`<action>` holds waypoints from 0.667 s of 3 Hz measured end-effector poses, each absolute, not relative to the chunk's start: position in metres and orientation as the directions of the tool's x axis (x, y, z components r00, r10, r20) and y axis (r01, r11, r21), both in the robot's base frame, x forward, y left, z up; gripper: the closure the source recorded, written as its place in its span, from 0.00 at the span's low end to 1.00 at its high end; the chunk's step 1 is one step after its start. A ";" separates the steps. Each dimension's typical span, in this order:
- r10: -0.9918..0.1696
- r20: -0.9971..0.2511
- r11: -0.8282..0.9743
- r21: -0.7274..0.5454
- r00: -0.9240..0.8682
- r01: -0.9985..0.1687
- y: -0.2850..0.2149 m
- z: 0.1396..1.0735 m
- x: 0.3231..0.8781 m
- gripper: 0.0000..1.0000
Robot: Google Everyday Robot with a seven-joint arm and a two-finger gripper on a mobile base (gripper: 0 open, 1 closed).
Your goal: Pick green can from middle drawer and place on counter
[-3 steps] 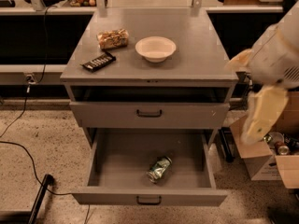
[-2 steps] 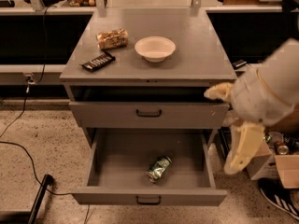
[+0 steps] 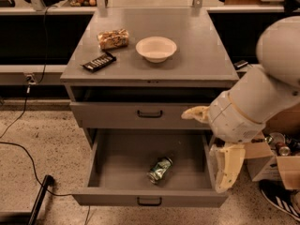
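The gripper [image 3: 204, 149] hangs at the right side of the open middle drawer [image 3: 123, 156]. Its two cream fingers [image 3: 228, 167] are spread well apart and hold nothing: one points down past the drawer's right wall, and the other juts sideways in front of the shut drawer front [image 3: 117, 114] above. The thick white arm [image 3: 262, 95] rises from the gripper up and to the right.

Just left of the gripper and lower, the green can [image 3: 160, 169] lies on its side on the drawer floor, near the front wall and right of the middle. It is tilted on a diagonal, dented, and apart from the gripper.

Above the gripper is the counter [image 3: 192, 60]. On it, up and to the left of the gripper, stands a pale bowl [image 3: 156, 48]. Farther left lies a tan wrapped snack packet [image 3: 113, 38], and in front of that a dark flat bar-shaped packet [image 3: 99, 62].

To the right of the gripper, behind the arm, a cardboard box [image 3: 279, 170] sits on the speckled floor [image 3: 42, 139]. Far to the left, a black cable [image 3: 21, 150] trails across that floor.
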State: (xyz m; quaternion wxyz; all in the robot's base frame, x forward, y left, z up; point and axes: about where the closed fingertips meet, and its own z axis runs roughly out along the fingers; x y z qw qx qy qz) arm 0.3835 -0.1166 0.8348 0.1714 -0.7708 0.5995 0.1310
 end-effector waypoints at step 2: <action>-0.850 -0.182 -0.500 -0.022 0.495 -0.866 -0.125 0.775 0.364 0.00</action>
